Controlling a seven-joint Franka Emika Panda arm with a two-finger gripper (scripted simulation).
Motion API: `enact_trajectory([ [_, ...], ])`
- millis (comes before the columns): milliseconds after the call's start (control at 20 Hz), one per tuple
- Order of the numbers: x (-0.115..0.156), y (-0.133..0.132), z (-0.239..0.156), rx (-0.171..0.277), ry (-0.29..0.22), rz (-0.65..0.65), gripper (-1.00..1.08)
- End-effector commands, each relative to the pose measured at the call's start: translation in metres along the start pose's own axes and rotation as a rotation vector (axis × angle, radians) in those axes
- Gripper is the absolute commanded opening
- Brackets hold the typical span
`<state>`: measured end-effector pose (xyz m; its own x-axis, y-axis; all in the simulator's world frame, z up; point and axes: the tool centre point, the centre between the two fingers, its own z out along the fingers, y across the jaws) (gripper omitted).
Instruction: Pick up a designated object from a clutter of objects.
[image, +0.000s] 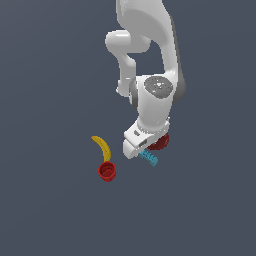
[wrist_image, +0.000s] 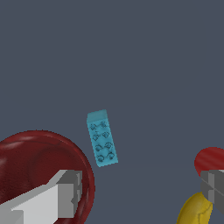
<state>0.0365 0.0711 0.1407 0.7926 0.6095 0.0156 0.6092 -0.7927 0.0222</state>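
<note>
The designated object is a small cyan studded piece lying flat on the dark floor; in the exterior view the designated object pokes out from under my hand. My gripper hangs above it, open, with one fingertip over the dark red bowl and the other fingertip over the red cup and banana. The cyan piece lies apart from both fingers, between them. In the exterior view my gripper hides most of the bowl.
A yellow banana curves at the exterior view's left, with the small red cup just below its end. The dark floor stretches around the clutter.
</note>
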Motion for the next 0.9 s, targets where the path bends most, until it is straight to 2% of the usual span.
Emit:
enact_trajectory([
  [0, 0.002, -0.009, 0.021, 0.006, -0.004, -0.073, 1.00],
  [400, 0.003, -0.030, 0.061, 0.021, -0.012, -0.213, 1.00],
  [850, 0.003, -0.033, 0.070, 0.024, -0.014, -0.231, 1.00],
])
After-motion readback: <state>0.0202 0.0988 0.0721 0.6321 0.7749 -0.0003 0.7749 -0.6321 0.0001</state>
